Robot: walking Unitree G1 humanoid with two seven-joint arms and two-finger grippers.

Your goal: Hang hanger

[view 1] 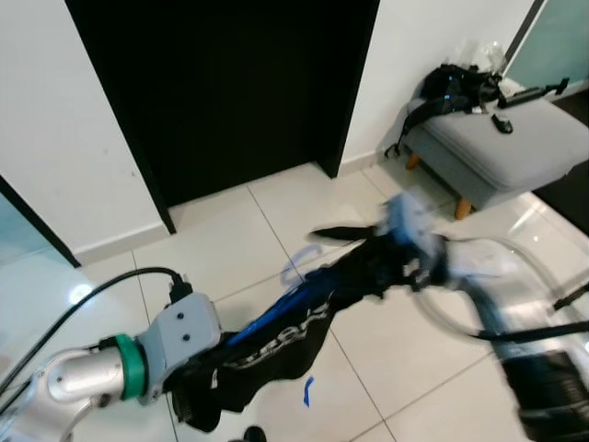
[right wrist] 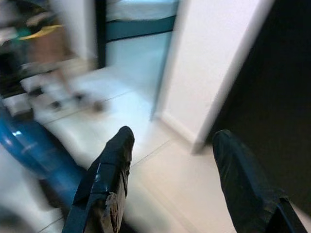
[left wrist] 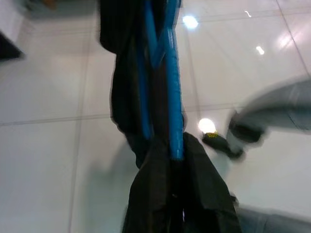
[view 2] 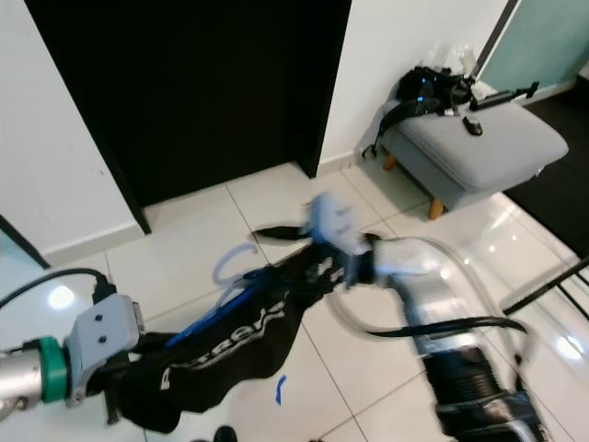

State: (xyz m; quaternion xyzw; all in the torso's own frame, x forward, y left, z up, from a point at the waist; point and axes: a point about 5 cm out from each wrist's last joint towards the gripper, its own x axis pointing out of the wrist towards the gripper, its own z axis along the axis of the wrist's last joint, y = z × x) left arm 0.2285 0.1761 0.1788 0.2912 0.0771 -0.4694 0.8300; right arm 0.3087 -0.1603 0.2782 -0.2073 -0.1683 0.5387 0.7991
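The left claw (view 2: 124,382) sits at the low end of a blue hanger (view 2: 241,296) draped in a black garment (view 2: 230,345) with white lettering; in the left wrist view the blue bars (left wrist: 171,92) run straight out from between its fingers, so it appears clamped on the hanger, though I cannot tell how tightly. Beyond it the hanger slants up and away to the pale hook (view 2: 230,262), which rises free of the cloth. The right claw (right wrist: 170,170) is at the far end of the garment; its two black fingers stand well apart with nothing between them, the blue bar lying just beside one finger. That arm is blurred, so it is likely moving. Past both claws lie white floor tiles (view 1: 230,221), a dark doorway (view 1: 221,83), and off to the right a grey stool (view 1: 502,147) with a black bag (view 1: 446,92) on it. No rail is visible, so the step looks like carrying: keep the left claw firm, the hook upward and clear of cloth, and keep the garment off the floor.
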